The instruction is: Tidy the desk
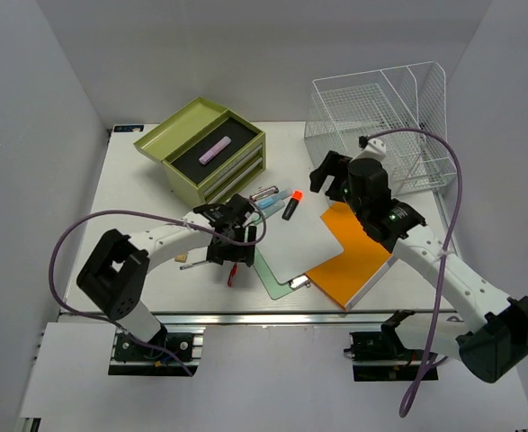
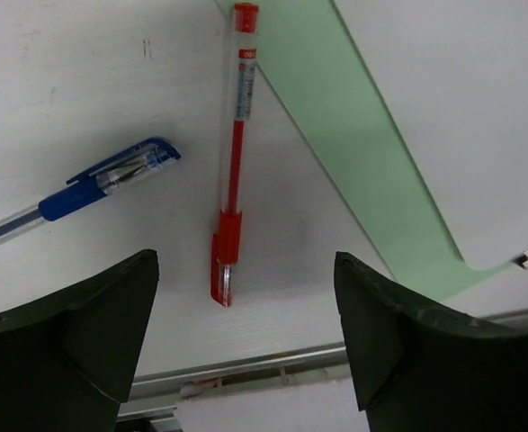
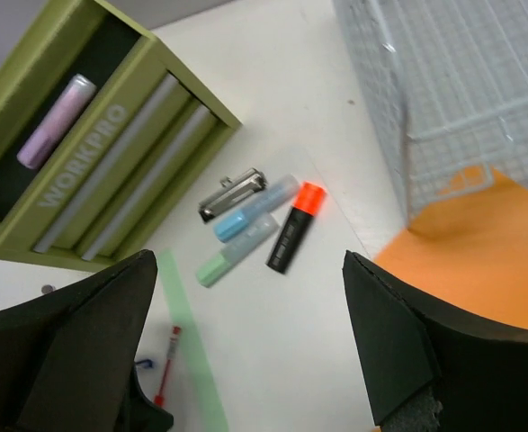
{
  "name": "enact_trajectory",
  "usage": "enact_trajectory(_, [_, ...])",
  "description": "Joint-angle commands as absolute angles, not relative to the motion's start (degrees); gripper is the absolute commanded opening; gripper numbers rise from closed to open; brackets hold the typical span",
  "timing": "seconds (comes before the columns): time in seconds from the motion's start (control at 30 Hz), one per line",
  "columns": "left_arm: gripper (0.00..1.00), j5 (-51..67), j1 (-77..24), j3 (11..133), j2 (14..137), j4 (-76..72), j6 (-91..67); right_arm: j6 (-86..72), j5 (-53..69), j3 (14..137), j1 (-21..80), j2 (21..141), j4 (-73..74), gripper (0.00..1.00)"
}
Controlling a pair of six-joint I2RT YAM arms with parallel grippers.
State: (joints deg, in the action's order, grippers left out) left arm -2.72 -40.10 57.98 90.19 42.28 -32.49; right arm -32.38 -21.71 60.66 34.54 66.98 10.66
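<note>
The white desk (image 1: 138,180) carries scattered stationery. My left gripper (image 1: 237,236) hangs open just above a red pen (image 2: 232,180), whose capped end lies between the wide-apart fingers (image 2: 246,259); nothing is gripped. A blue pen (image 2: 84,189) lies to the left of it. My right gripper (image 1: 331,173) is open and empty, raised over the desk's middle (image 3: 247,256). Below it lie an orange-capped black highlighter (image 3: 295,229), a pale blue one (image 3: 255,211), a pale green one (image 3: 237,252) and a metal binder clip (image 3: 232,193).
An olive-green drawer box (image 1: 205,148) at the back left holds a purple highlighter (image 1: 216,149) in its top tray. A white wire rack (image 1: 380,126) stands at the back right. White paper on a green clipboard (image 1: 295,243) overlaps an orange notebook (image 1: 358,256). The silver rail (image 2: 272,364) runs close below the left fingers.
</note>
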Motion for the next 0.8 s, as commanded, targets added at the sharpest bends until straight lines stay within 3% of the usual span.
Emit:
enact_trajectory(0.0, [0.86, -7.7, -41.0, 58.7, 91.8, 40.9, -34.1, -33.0, -24.3, 58.4, 34.0, 62.5, 12.6, 0.89])
enact_trajectory(0.13, [0.66, -10.3, -41.8, 57.7, 95.6, 40.8, -34.6, -33.7, -25.7, 56.2, 33.7, 60.3, 14.2, 0.89])
enact_trajectory(0.33, [0.48, -10.4, -41.9, 56.6, 99.4, 38.1, -34.3, -34.1, -25.9, 54.8, 33.7, 58.5, 14.9, 0.89])
enact_trajectory(0.47, [0.1, -8.1, -42.5, 57.1, 99.8, 37.5, -33.5, -34.1, -26.1, 54.8, 33.7, 58.3, 15.5, 0.89])
enact_trajectory(0.5, [0.06, -8.2, -43.1, 57.1, 98.9, 37.6, -32.9, -34.1, -26.5, 54.8, 33.7, 58.1, 15.7, 0.89])
enact_trajectory(0.6, [0.0, -8.3, -43.8, 58.4, 97.0, 39.4, -30.8, -33.9, -28.0, 54.5, 33.7, 57.8, 15.5, 0.89])
enact_trajectory(0.77, [0.0, -10.8, -44.0, 67.1, 94.1, 46.4, -24.4, -33.2, -29.8, 54.3, 33.7, 57.6, 15.6, 0.89])
